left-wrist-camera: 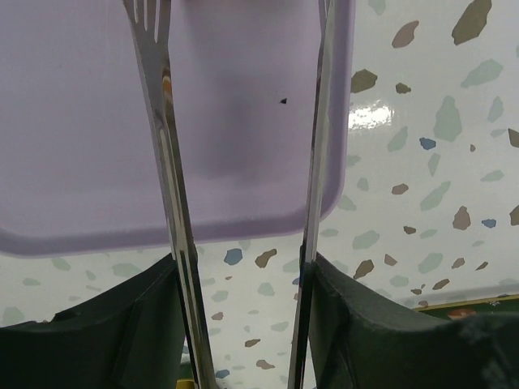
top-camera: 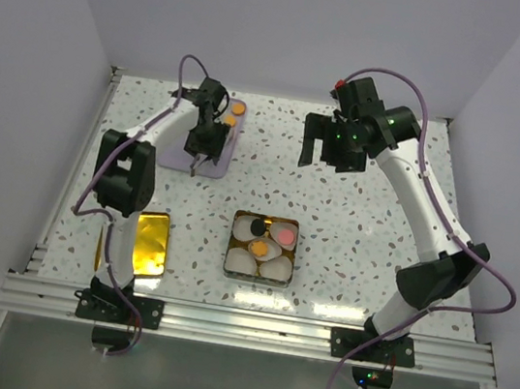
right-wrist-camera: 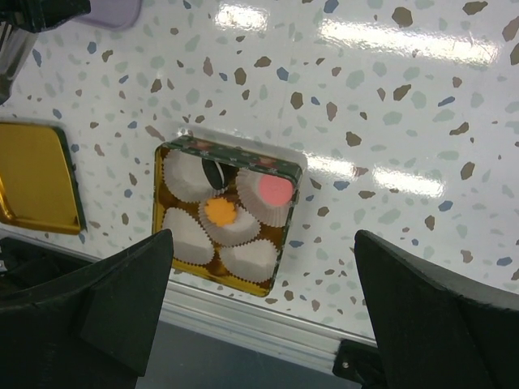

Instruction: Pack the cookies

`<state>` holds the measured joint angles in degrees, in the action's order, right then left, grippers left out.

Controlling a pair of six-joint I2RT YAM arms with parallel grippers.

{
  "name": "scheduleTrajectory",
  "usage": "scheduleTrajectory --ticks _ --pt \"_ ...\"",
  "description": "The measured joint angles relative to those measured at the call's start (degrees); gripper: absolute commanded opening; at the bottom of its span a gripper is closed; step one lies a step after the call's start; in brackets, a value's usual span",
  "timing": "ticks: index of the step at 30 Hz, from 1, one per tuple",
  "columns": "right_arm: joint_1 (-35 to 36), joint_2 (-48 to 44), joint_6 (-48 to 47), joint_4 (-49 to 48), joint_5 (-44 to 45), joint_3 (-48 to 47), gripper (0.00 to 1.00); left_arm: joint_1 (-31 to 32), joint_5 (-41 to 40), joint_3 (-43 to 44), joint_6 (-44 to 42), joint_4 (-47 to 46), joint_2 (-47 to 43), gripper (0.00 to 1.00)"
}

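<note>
Left gripper [left-wrist-camera: 243,263] pinches tongs [left-wrist-camera: 166,162], blades apart, over purple tray [left-wrist-camera: 81,121]. Orange cookies [top-camera: 236,110] at tray's far end, upper left of top view. Three sit in tin [top-camera: 232,249], centre. Advance tips, straddle one cookie, squeeze gently. Right gripper [top-camera: 327,158] spread wide, upper right.

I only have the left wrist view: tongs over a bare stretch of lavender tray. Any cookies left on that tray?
Observer: Yes, the top view shows two orange cookies at the far end of the tray.
Operator: Anything packed yet?
Observer: Three: a black cookie, a pink cookie and an orange cookie sit in paper cups inside the tin.
Operator: And the right arm?
Observer: Its fingers stand open and empty, raised above the table.
</note>
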<state>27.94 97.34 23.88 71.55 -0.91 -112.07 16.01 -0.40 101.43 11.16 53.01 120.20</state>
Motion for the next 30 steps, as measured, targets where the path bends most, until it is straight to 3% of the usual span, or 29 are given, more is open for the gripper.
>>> scheduleTrajectory --ticks 9,16,30 --pt "-0.52 0.24 -0.15 0.15 0.00 -0.20 0.97 -0.90 0.94 1.44 -0.33 0.33 1.09 0.54" --pt "-0.63 0.74 -0.15 0.07 -0.07 -0.20 0.97 -0.90 1.53 -2.16 -0.31 0.07 0.59 0.38" --pt "-0.63 0.70 -0.15 -0.02 -0.74 -0.20 0.96 -0.90 1.64 -5.70 0.83 1.07 -10.62 0.38"
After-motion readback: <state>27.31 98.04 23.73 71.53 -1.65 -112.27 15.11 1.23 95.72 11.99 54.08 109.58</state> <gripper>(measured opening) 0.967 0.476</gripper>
